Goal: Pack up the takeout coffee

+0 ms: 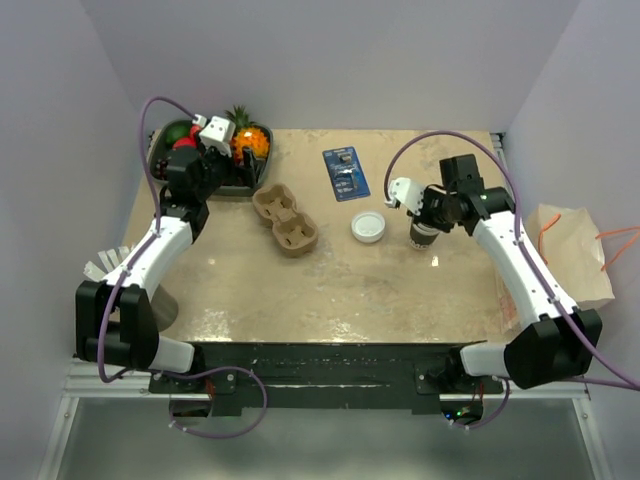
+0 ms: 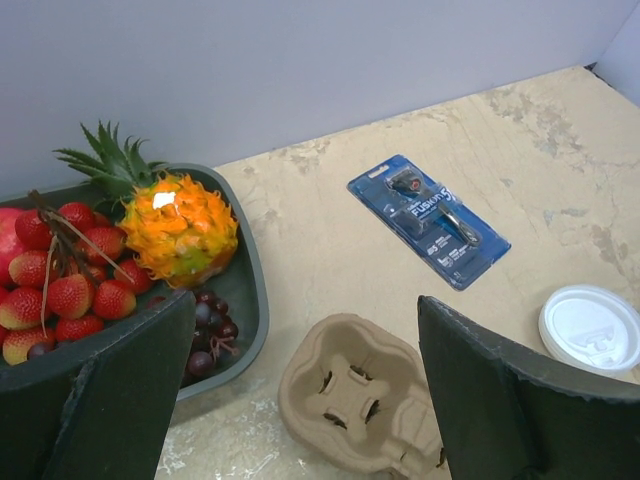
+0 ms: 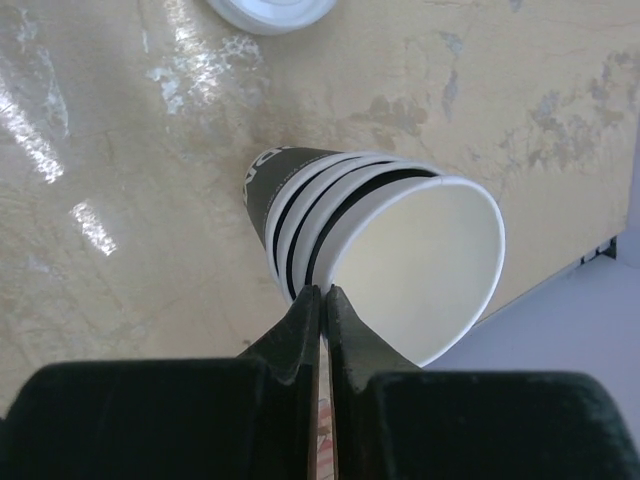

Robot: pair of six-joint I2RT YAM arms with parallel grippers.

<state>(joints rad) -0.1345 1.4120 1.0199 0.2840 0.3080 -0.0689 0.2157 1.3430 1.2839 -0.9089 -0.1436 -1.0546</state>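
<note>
Right pincer [image 3: 322, 292] pinches the rim of the top cup [image 3: 425, 265], right of the carrier [image 1: 286, 219]; lid [image 1: 368, 227] lies between them; nothing packed yet.

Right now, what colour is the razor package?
Blue razor package, dark razor inside; shows best in the left wrist view.

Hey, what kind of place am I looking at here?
Probably a robot test cell, not a café: two arms bolted to a table inside plain walls, with mismatched props: fruit tray, razor pack, cup carrier.
</note>
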